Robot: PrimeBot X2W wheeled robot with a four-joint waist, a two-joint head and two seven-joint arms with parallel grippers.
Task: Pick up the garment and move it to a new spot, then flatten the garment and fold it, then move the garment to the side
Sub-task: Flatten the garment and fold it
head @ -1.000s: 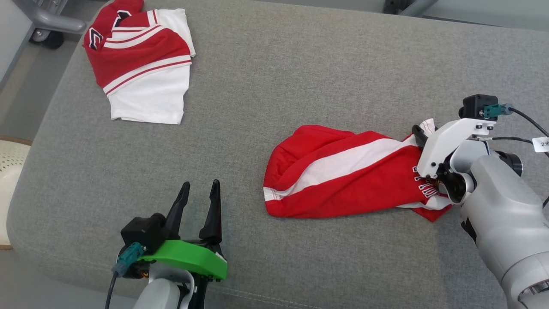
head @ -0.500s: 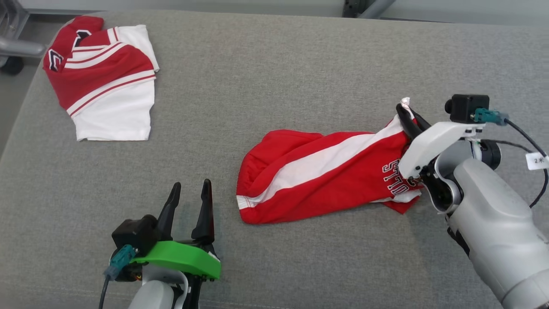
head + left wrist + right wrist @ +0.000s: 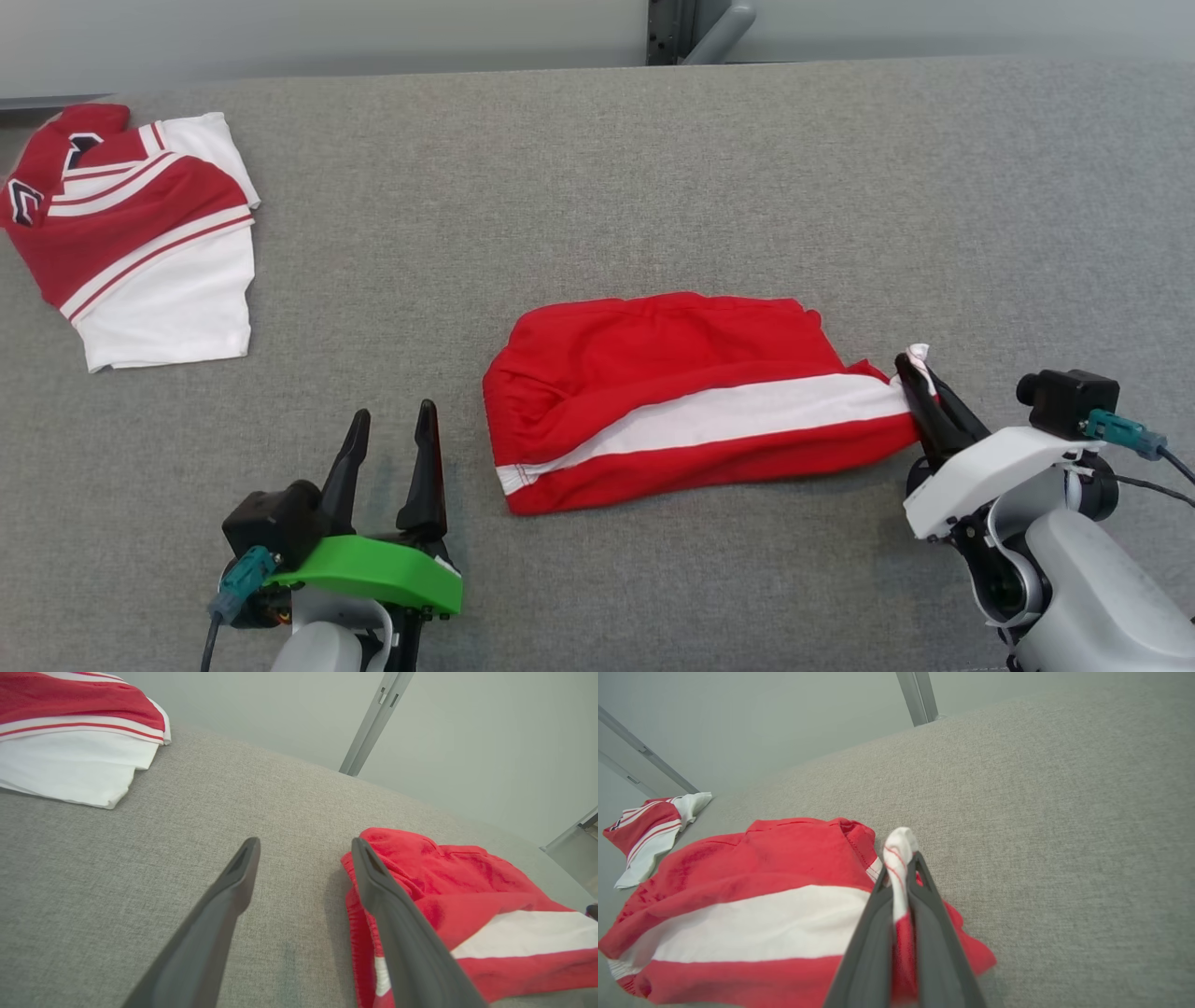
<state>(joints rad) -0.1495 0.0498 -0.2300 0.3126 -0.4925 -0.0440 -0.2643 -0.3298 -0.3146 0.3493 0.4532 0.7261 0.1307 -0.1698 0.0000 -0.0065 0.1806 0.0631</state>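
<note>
The garment [image 3: 672, 392] is red with a broad white stripe and lies crumpled on the grey cushion, stretched out towards the right. My right gripper [image 3: 920, 369] is shut on its right end, where a white-and-red cuff sticks up between the fingers [image 3: 906, 896]. The same garment [image 3: 738, 905] spreads to the left in the right wrist view. My left gripper [image 3: 392, 425] stands open just left of the garment's left edge [image 3: 364, 896], with nothing between its fingers.
A second red-and-white garment [image 3: 131, 252] lies folded at the far left of the grey cushion [image 3: 653, 168]. A metal post [image 3: 691, 28] rises behind the cushion's back edge. Bare cushion spreads to the right and behind the garment.
My right gripper closed on the garment's right end and pulled it right, stretching the cloth flatter. The head camera has shifted, so the whole scene sits lower and further left.
</note>
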